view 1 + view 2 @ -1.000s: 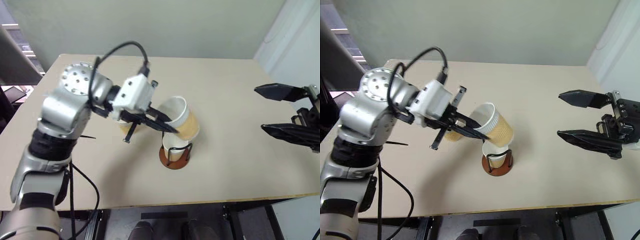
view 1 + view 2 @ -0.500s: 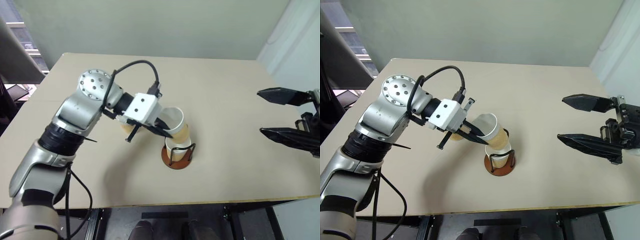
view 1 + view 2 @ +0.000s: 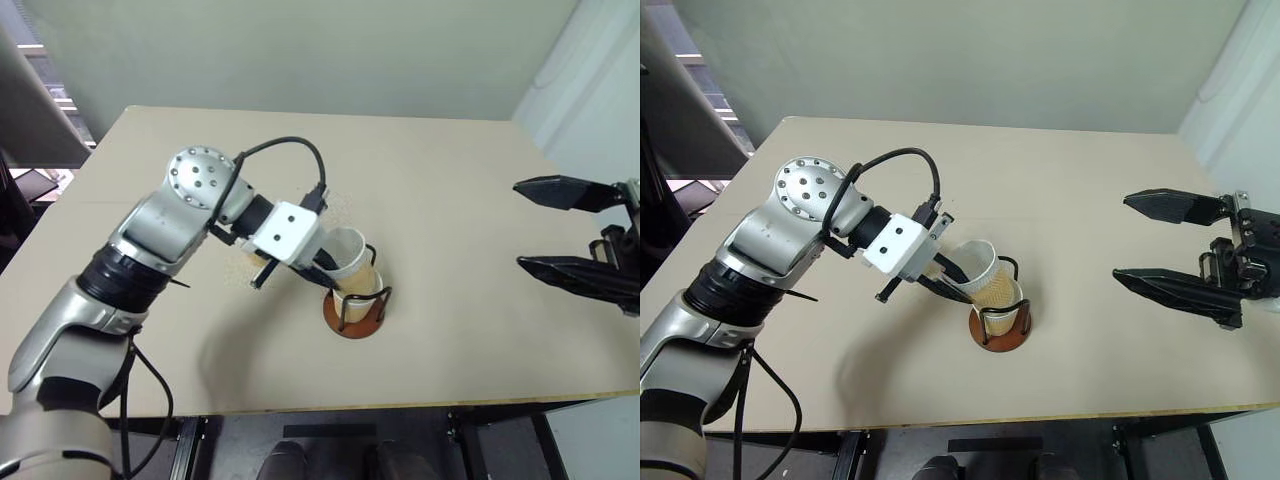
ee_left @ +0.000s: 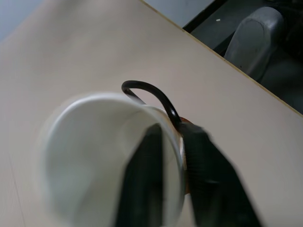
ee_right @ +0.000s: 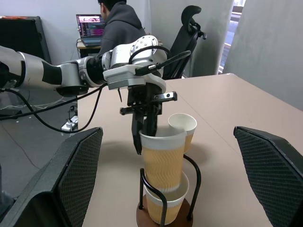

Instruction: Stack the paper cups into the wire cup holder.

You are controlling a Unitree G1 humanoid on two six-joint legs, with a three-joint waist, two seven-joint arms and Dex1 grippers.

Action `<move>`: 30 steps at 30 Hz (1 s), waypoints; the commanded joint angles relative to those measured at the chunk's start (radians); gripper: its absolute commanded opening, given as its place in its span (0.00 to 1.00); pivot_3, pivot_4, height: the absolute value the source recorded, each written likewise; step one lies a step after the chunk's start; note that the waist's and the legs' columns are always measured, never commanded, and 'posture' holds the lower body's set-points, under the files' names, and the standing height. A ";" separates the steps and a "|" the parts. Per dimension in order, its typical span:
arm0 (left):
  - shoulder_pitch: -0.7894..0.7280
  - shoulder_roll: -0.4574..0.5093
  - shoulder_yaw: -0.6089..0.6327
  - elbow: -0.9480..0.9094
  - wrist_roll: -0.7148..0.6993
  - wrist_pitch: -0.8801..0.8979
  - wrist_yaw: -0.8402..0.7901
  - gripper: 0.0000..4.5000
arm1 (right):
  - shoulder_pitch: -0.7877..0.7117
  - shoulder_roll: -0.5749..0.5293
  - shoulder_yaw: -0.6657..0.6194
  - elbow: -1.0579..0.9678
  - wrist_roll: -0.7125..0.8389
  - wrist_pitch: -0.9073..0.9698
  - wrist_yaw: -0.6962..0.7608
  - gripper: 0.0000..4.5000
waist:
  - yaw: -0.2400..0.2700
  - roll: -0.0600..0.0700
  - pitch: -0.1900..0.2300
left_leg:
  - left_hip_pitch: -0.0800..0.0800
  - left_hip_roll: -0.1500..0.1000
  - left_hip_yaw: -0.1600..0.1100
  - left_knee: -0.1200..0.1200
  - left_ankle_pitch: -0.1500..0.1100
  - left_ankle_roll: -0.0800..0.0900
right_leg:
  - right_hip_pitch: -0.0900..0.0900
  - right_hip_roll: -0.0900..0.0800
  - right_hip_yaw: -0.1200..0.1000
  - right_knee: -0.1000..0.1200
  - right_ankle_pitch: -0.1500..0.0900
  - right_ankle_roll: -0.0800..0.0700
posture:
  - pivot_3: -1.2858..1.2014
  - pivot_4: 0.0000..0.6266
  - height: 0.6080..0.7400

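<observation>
Even bright light, soft shadows, wrist close-up perhaps blurred

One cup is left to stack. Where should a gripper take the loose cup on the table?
Pinch the rim of the loose paper cup from above, one finger inside, one outside: it stands upright, mouth open. Approach on the side away from the wire cup holder close by.

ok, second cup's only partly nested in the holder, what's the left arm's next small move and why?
Probably straighten the top cup and ease it down: the left gripper straddles the top cup's rim, and that cup leans, only partway into the lower cup inside the wire holder. A third cup waits behind.
</observation>
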 commanded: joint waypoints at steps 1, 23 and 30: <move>-0.030 -0.011 0.008 -0.004 0.006 -0.018 -0.039 0.47 | 0.004 -0.019 -0.040 -0.022 0.004 -0.016 -0.008 1.00 | 0.000 0.000 0.000 | 0.000 0.000 0.000 0.000 0.000 0.000 | 0.000 0.000 0.000 0.000 0.000 0.000 | 0.52 0.24 1.00; 0.104 0.130 0.294 0.356 0.186 0.016 0.086 0.99 | 0.019 -0.032 -0.030 -0.008 -0.010 -0.035 0.014 1.00 | -0.001 0.001 -0.001 | 0.001 -0.001 -0.002 0.000 -0.001 0.002 | -0.003 0.001 0.013 0.000 0.000 0.005 | 0.52 0.24 1.00; 0.105 0.076 0.265 0.402 0.252 -0.003 0.077 0.99 | 0.015 -0.042 -0.030 -0.004 -0.016 -0.036 0.016 1.00 | 0.005 0.001 -0.001 | 0.000 -0.003 0.000 0.002 -0.002 0.005 | -0.004 0.000 0.015 0.000 0.001 0.006 | 0.52 0.24 1.00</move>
